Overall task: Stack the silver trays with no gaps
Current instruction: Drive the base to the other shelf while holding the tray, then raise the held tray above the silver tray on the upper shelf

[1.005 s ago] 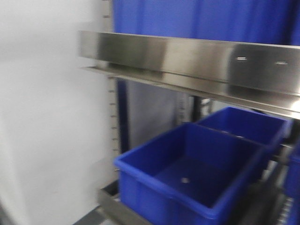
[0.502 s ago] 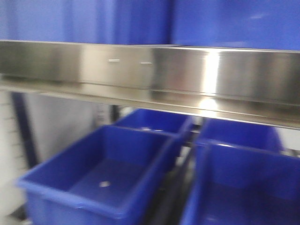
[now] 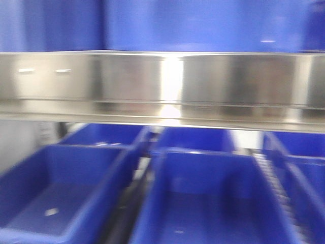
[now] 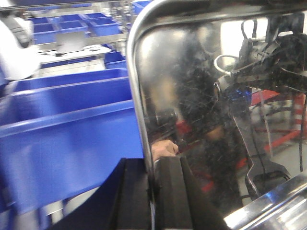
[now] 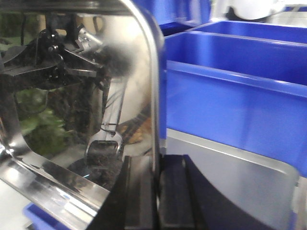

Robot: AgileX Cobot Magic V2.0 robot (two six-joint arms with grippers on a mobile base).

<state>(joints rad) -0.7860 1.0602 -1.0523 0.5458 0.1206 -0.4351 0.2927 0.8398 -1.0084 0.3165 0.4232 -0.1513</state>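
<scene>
1. Carrying looks to be the step in hand — a silver tray [image 4: 201,110] is held up off any surface, standing on edge before the wrist cameras, with blue bins [image 4: 67,139] beside and behind it.
2. Left gripper [image 4: 151,179]: the jaws are nearly shut, pinching the tray's thin rim between the two black fingers [image 4: 169,191].
3. Right gripper [image 5: 156,179]: the jaws are likewise closed on a tray rim, with the mirrored pan wall to its left. I judge this to be the opposite edge of the same tray, though no view shows both grips at once.
4. The front view gives only a long steel band [image 3: 162,81] above more bins; no tray or arm is visible there.
5. The next move calls for finding the tray below, squaring rims and corners over it, and lowering level so it nests flush — a tilted drop would leave a gap. A bright steel edge [image 4: 268,206] in the left view's lower corner may be that tray; I cannot tell.
</scene>
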